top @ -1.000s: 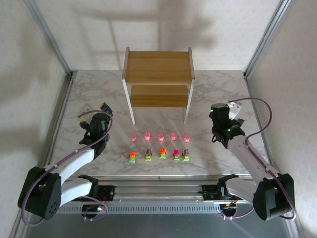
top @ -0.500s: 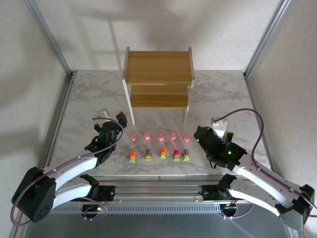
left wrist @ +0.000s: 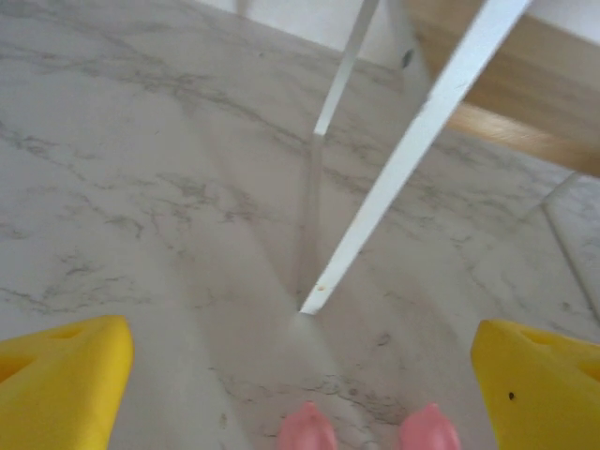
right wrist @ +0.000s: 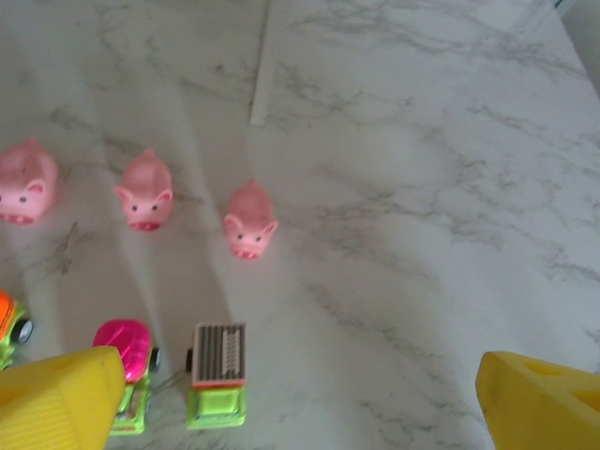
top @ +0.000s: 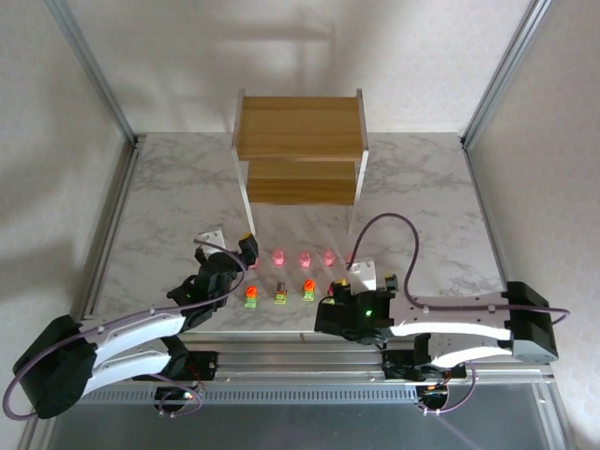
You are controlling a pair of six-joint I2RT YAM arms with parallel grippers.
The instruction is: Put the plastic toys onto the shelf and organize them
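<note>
The plastic toys stand in two rows in front of the shelf [top: 298,150]: pink pigs [top: 304,256] behind, green-based vehicles [top: 279,296] in front. My left gripper [top: 246,247] is open at the left end of the pig row. In the left wrist view two pink tips [left wrist: 306,429] show low between its yellow fingers [left wrist: 61,384]. My right gripper [top: 342,281] is open, well above the right end of the rows. In the right wrist view the brown-topped truck [right wrist: 217,375] lies between its fingers [right wrist: 544,403], near the left one. The magenta-topped car [right wrist: 127,352] and three pigs [right wrist: 249,218] lie beside and beyond it.
The shelf's white front leg [left wrist: 375,216] stands just beyond the left gripper. Bare marble table [top: 422,187] stretches right and left of the shelf. The right arm [top: 450,319] reaches along the near edge. Metal frame posts [top: 94,75] stand at the back corners.
Both arms came in from the sides toward the toy rows. The left gripper reached the left end of the pig row. The right arm came down a little and swung left over the rows' right end.
</note>
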